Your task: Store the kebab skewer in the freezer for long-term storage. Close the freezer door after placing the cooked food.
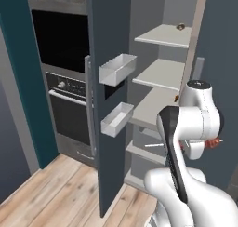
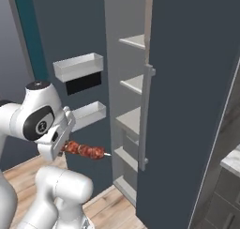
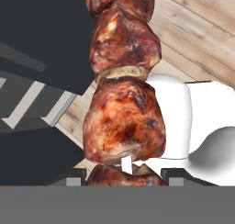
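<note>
The kebab skewer (image 2: 86, 150), a pale stick with red-brown meat chunks, lies level in my gripper (image 2: 64, 147), which is shut on its near end. Its free tip points toward the open freezer (image 2: 133, 85) with pale shelves. In the hand view the meat chunks (image 3: 121, 122) rise right in front of my gripper (image 3: 124, 175), and the stick sits between the dark fingertips (image 3: 69, 177). The freezer door (image 1: 109, 137) stands wide open to the left, with two pale bins (image 1: 117, 69) on its inner face. A red end of the skewer (image 1: 214, 143) peeks out behind my arm.
The other freezer door (image 2: 187, 106) is closed, and its silver handle (image 2: 146, 115) sits close to the shelf opening. A black oven (image 1: 69, 114) and a microwave (image 1: 60, 40) stand left of the open door. A small item (image 1: 180, 27) rests on the top shelf. The floor is wooden.
</note>
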Robot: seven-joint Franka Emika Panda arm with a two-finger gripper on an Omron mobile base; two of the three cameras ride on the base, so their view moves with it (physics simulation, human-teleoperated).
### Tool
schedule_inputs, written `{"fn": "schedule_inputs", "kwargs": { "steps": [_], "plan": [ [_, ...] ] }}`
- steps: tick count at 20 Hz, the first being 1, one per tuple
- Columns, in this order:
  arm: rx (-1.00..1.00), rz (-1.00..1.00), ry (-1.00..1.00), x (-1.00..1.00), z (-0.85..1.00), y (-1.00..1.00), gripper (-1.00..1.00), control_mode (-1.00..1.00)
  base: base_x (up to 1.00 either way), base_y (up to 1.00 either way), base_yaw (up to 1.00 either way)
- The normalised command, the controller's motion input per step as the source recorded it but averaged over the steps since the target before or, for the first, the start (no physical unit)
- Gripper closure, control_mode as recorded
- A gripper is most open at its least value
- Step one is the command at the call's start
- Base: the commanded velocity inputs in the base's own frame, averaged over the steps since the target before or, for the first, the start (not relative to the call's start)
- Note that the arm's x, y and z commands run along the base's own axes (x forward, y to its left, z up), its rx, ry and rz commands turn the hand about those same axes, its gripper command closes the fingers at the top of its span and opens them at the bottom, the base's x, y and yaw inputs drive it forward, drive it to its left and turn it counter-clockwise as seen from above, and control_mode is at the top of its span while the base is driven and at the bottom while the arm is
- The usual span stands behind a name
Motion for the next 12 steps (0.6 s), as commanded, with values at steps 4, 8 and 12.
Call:
{"fn": "schedule_inputs", "kwargs": {
  "steps": [4,8,12],
  "plan": [
    [0.00,0.00,0.00,0.00,0.00,0.00,1.00,1.00,0.54,0.10,-0.15],
    [0.00,0.00,0.00,0.00,0.00,0.00,1.00,1.00,0.54,0.23,-0.20],
    [0.00,0.00,0.00,0.00,0.00,0.00,1.00,1.00,0.27,0.31,-0.14]
  ]
}}
